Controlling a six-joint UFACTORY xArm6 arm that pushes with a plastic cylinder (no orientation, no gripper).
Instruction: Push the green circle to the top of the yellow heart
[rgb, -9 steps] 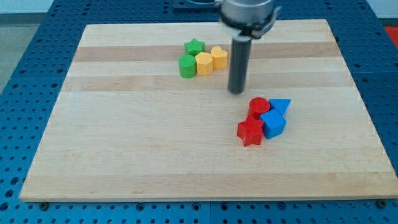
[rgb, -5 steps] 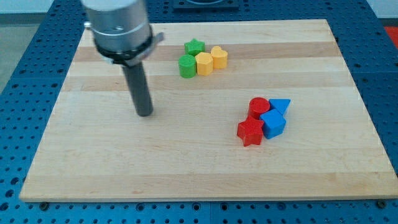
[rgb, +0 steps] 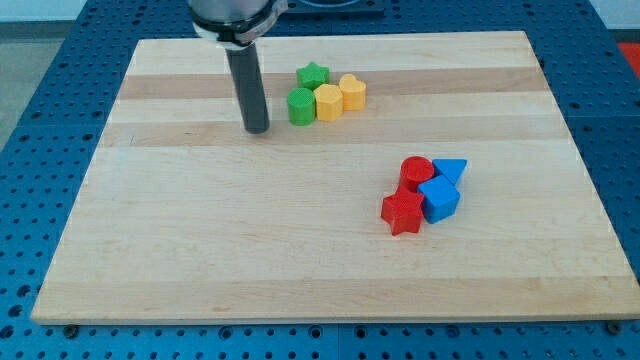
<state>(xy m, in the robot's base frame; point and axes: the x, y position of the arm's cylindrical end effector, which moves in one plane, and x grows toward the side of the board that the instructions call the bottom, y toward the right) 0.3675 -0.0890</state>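
Four blocks cluster at the far side of the wooden board (rgb: 200, 250): green star (rgb: 313, 74), green circle (rgb: 301, 105), yellow hexagon (rgb: 328, 101) and yellow heart (rgb: 352, 92). The green circle touches the hexagon's left side. My tip (rgb: 258, 129), a bare rod holding nothing, sits just left of the green circle, apart. Red and blue blocks lie well to the right, nearer.

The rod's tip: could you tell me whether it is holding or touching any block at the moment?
Nothing is held. My tip stands on the board, apart from the green circle, just to its left in the view.
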